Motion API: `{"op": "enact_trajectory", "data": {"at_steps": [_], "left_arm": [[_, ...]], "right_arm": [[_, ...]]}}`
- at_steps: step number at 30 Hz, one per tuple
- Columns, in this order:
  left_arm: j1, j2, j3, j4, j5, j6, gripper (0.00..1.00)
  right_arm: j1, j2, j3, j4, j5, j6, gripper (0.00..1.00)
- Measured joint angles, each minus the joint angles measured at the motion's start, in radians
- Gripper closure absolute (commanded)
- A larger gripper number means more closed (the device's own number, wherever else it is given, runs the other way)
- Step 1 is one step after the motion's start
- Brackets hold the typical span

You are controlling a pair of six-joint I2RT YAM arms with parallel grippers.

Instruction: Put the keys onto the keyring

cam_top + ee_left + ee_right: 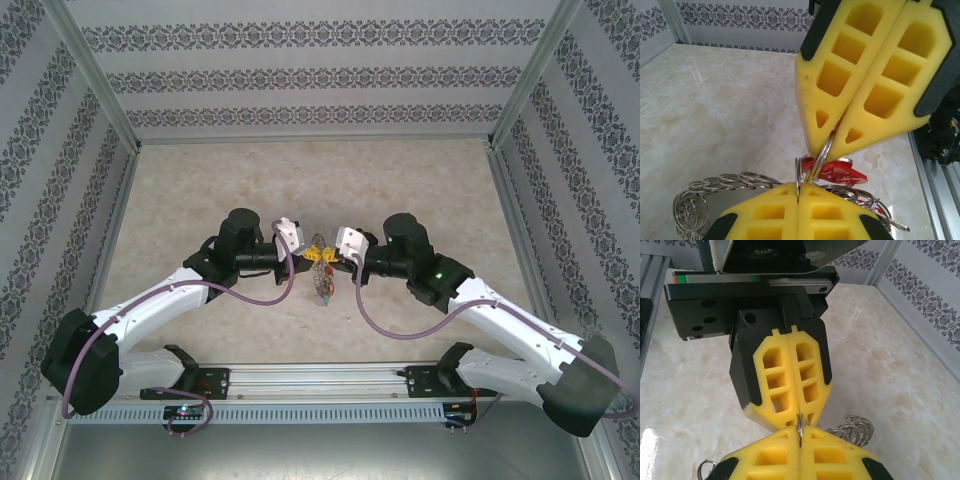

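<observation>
My two grippers meet tip to tip over the middle of the table. The left gripper (798, 192) is shut on a thin metal split ring (797, 175) standing upright between its yellow pads. Right beside it, the right gripper (826, 146) is shut on a second small ring (824, 156), which slants towards the first; whether they interlock I cannot tell. A red key (840, 172) lies just behind them. The keyring (690, 210), fringed with small rings, curves off to the lower left. From above, the left gripper (303, 256), right gripper (333, 256) and hanging keyring (321, 280) sit together.
In the right wrist view, the right gripper (800, 434) pinches its ring (800, 425) against the left gripper (798, 415), and a bunch of small rings (852, 427) shows to the right. Marble tabletop (200, 190) lies all round, framed by aluminium rails (932, 175) and patterned walls (300, 70).
</observation>
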Motion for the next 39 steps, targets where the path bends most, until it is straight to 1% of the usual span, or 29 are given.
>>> {"op": "enact_trajectory", "data": {"at_steps": [14, 19, 27, 35, 39], "left_arm": [[0.0, 0.0, 0.0, 0.0, -0.051, 0.0, 1.0], [0.0, 0.0, 0.0, 0.016, -0.055, 0.0, 1.0], [-0.001, 0.0, 0.0, 0.027, -0.063, 0.001, 1.0], [-0.003, -0.004, -0.013, 0.06, -0.1, 0.014, 1.0], [-0.004, -0.005, -0.014, 0.063, -0.114, 0.024, 1.0]], "right_arm": [[0.037, 0.022, 0.011, -0.001, 0.156, 0.015, 1.0], [0.044, 0.01, 0.011, -0.002, 0.194, 0.035, 1.0], [0.05, 0.008, 0.017, -0.014, 0.231, 0.108, 1.0], [0.052, 0.077, 0.137, -0.15, 0.298, 0.222, 1.0], [0.076, 0.103, 0.18, -0.205, 0.34, 0.25, 1.0]]}}
